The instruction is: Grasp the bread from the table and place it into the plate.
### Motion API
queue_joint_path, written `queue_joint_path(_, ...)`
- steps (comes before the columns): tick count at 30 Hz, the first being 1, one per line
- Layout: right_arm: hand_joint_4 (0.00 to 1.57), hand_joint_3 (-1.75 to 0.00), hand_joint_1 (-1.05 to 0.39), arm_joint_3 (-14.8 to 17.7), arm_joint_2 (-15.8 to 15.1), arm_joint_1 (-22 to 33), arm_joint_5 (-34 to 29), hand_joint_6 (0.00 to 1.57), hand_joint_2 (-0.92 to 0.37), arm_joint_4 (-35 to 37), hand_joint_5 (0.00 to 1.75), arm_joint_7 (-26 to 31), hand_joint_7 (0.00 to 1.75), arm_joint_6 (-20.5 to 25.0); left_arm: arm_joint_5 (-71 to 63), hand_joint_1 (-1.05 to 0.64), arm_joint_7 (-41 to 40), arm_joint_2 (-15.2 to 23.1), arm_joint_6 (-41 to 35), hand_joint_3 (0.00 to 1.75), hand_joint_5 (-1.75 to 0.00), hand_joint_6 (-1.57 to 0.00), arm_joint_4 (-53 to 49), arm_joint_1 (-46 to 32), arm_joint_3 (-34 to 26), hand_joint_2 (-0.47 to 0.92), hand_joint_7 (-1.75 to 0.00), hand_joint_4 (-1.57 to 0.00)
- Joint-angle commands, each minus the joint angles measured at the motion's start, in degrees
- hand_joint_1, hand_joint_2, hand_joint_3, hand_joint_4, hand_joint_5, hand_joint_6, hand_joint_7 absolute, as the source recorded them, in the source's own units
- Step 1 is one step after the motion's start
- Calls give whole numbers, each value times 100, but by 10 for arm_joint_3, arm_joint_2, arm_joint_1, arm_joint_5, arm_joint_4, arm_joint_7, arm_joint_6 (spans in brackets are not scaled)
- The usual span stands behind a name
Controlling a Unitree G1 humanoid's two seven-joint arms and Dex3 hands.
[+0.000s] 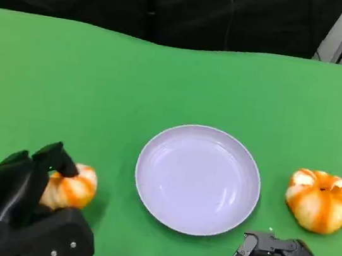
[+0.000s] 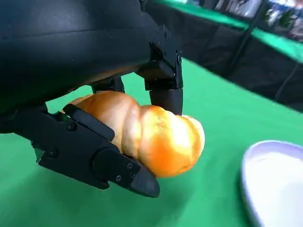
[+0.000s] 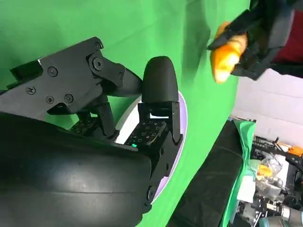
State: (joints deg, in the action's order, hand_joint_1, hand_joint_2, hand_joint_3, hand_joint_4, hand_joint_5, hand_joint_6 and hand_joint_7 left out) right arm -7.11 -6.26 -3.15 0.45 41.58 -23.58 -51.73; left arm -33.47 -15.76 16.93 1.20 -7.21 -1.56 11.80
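Grasp step done, carry pending — left robot hand clamped around bread, plate just to its right. Needs lift, then sideways travel — release over plate.

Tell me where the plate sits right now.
In the head view the plate lies empty mid-table on the green cloth, between the bread held in the left hand and the pumpkin-shaped bun.

No text, label, brand or number can be read anywhere.
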Motion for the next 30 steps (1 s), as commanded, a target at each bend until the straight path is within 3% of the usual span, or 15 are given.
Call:
queue_joint_path(1,82,-87,-13,7,-5,2,7,87,-66,1,145,1,112,-4,-9,-13,12,-2,-6,0,-175,-47,32,-8,4,83,-175,-63)
queue_joint_path(16,82,-90,-13,4,0,-2,-5,86,-64,4,146,12,112,-3,-43,-10,36,-23,-4,0,-175,-45,135,0,28,84,-174,-66)
queue_joint_path(30,83,-88,-14,-2,10,2,-15,86,-66,0,147,20,110,3,-42,-10,78,-43,26,0,-175,-46,112,65,68,82,-172,-66)
